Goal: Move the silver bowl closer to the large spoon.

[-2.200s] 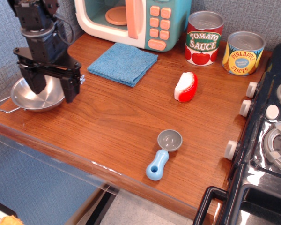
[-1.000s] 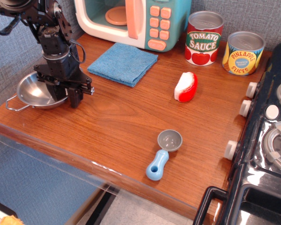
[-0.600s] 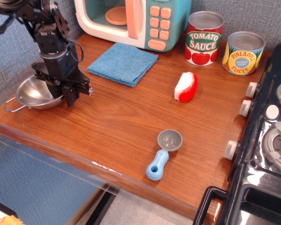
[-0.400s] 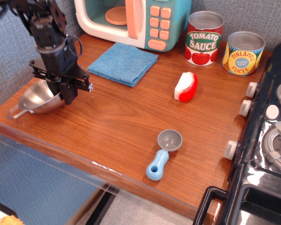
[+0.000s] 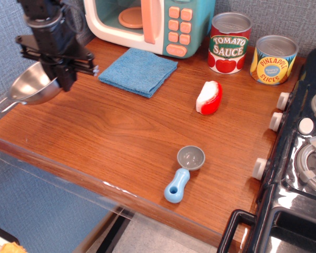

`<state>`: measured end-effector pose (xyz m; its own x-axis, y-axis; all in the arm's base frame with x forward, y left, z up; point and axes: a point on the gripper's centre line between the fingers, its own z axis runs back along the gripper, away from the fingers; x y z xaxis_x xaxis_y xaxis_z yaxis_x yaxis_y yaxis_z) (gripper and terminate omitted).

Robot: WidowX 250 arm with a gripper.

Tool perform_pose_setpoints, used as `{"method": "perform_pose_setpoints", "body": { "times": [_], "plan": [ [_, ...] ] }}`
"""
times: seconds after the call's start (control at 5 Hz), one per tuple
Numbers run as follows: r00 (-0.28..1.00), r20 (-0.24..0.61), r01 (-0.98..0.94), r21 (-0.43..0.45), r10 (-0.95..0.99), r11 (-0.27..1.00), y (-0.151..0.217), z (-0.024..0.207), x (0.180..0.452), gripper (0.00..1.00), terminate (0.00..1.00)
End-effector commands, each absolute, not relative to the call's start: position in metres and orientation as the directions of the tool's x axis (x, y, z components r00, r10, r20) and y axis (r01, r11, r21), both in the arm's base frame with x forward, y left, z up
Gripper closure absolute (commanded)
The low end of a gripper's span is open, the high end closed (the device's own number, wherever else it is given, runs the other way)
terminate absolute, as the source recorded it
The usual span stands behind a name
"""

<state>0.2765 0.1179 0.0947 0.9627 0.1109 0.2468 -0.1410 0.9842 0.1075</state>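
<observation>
Shiny silver bowl (image 5: 32, 87) tilted at table's left edge, blue-handled large spoon (image 5: 183, 173) flat near front.

Light is bright and even across the scene, soft and coming from above. Shadows are faint: a thin one under the large spoon (image 5: 182, 171) at the near edge, a soft one beside the red-and-white object (image 5: 208, 97). The tabletop (image 5: 126, 137) has a mild sheen. The silver bowl (image 5: 32, 85) at the far left reflects pale glare and looks slightly motion-blurred. The black stove (image 5: 300, 158) on the right carries glossy highlights. Focus is otherwise sharp, with little edge distortion.
</observation>
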Motion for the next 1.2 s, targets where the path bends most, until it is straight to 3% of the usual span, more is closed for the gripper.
{"method": "perform_pose_setpoints", "body": {
  "times": [0.0, 0.4, 0.8, 1.0],
  "plan": [
    [0.976, 0.219, -0.006, 0.069, -0.010, 0.998, 0.064, 0.094, 0.285, 1.00, 0.00],
    [0.987, 0.107, 0.118, 0.015, -0.119, 0.993, 0.022, 0.060, 0.283, 1.00, 0.00],
    [0.981, 0.043, 0.191, -0.004, -0.190, 0.982, 0.000, 0.041, 0.274, 1.00, 0.00],
    [0.973, 0.025, 0.228, 0.003, -0.228, 0.974, -0.008, 0.040, 0.271, 0.00, 0.00]
  ]
}}
